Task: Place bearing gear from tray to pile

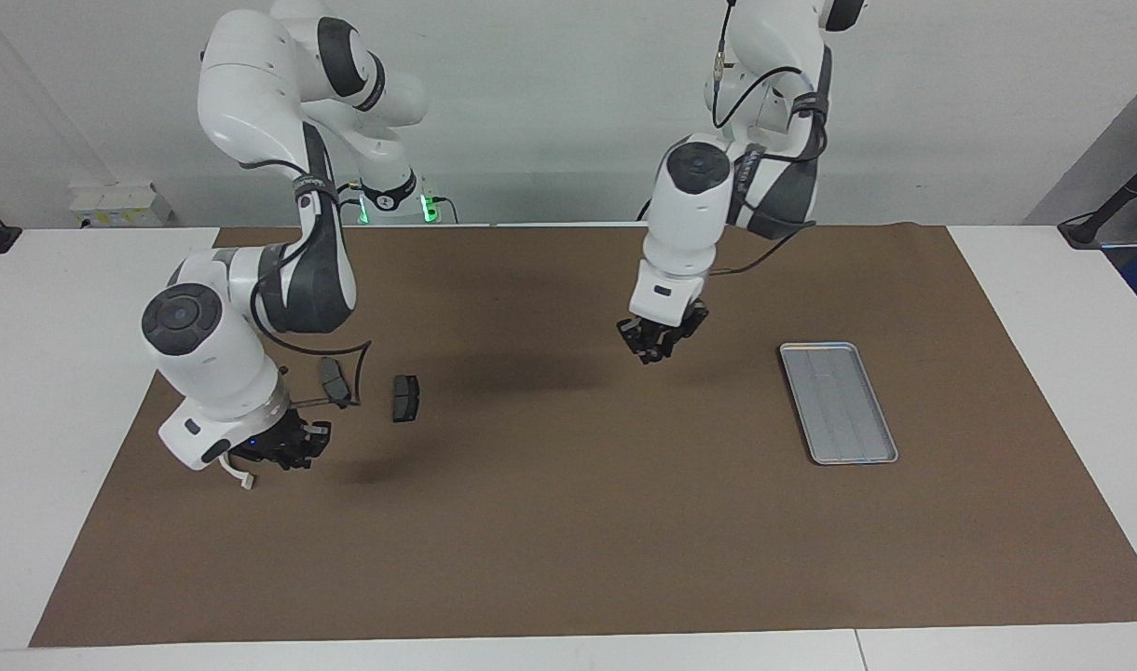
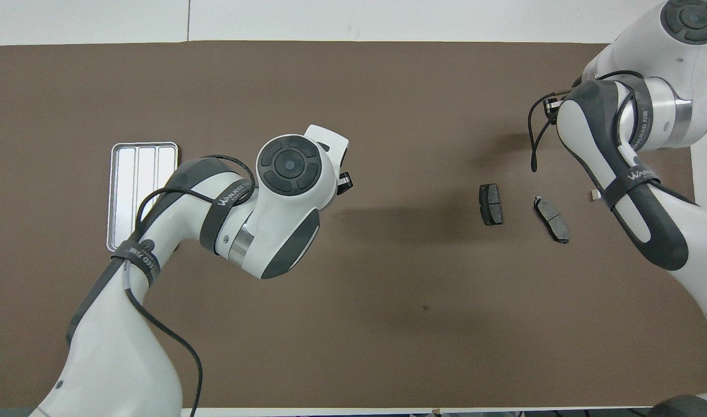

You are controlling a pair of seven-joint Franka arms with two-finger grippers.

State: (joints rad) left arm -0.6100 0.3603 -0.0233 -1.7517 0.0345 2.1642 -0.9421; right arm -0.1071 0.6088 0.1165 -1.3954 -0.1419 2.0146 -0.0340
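The silver-grey ridged tray lies toward the left arm's end of the mat and shows nothing on it; it also shows in the overhead view. The bearing gear does not show as a separate thing. My left gripper hangs in the air over the middle of the mat, between tray and pile. Of the pile I see two dark brake pads, also in the overhead view. My right gripper hangs in the air beside them, covering most of the white arc.
The brown mat covers most of the white table. The right arm's cable hangs beside the pad nearer the robots. In the overhead view both wrists hide their own fingers.
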